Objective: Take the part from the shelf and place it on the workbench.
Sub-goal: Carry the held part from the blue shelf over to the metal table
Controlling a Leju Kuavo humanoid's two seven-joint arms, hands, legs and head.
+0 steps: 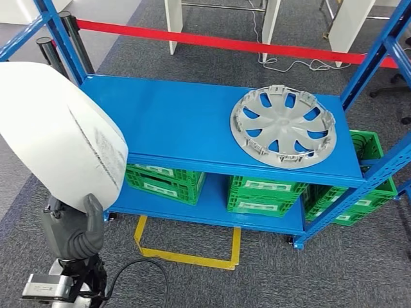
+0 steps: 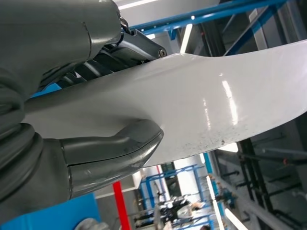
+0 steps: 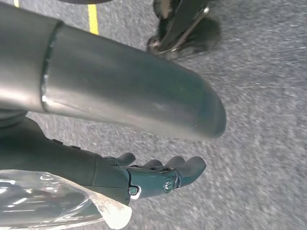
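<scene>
Gripped between the left hand's (image 1: 72, 228) thumb and fingers, a white part (image 1: 56, 131) rises left of the blue shelf (image 1: 179, 122). Right hand (image 3: 152, 175) hangs with fingers spread, holding nothing. One grey wheel cover (image 1: 283, 126) lies on that shelf's right end.

You see a left hand (image 1: 72, 228) with grey ribbed cover and black cable (image 1: 140, 273); the right hand (image 3: 152, 177) has dark fingers

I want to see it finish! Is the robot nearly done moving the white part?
About halfway. The white part is already off the blue shelf, gripped in the left hand. The right hand hangs free over the floor. Carrying it to the workbench and setting it down is left.
</scene>
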